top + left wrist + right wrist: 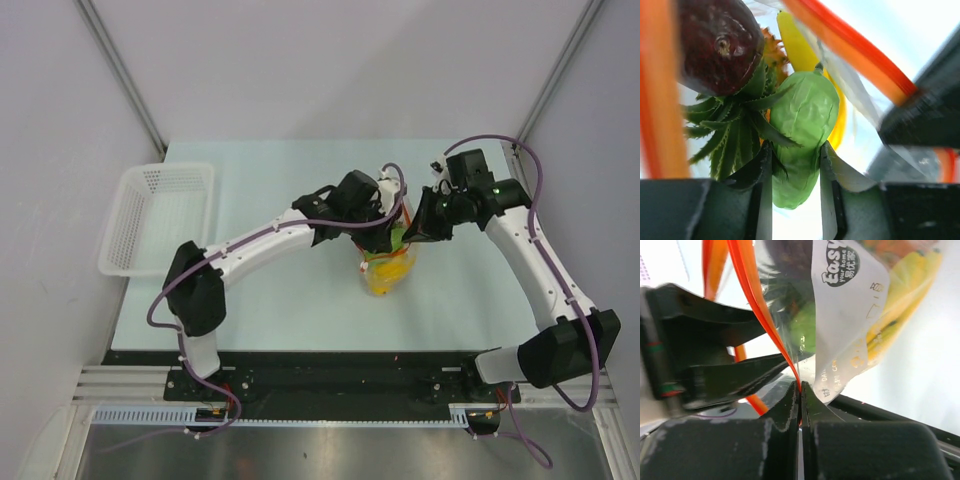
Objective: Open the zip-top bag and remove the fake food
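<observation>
The zip-top bag (pixel 388 268) hangs mid-table, full of fake food, with its mouth held open. My right gripper (pixel 424 226) is shut on the bag's orange-red zip strip (pixel 765 315) at one side of the mouth (pixel 800 387). My left gripper (pixel 392 236) reaches into the bag mouth, and its jaws (pixel 794 150) are closed against both sides of a green piece (pixel 802 115). Beside it are a dark red fruit (pixel 720 45), the pineapple's green crown (pixel 732 137) and a yellow banana (pixel 795 42). The zip strip (pixel 860 55) runs along both sides of the left wrist view.
A white perforated basket (pixel 160 215) stands at the table's left edge. The pale table surface (pixel 300 310) lies around the bag. The left gripper's black fingers (pixel 730 380) show close beside the right gripper.
</observation>
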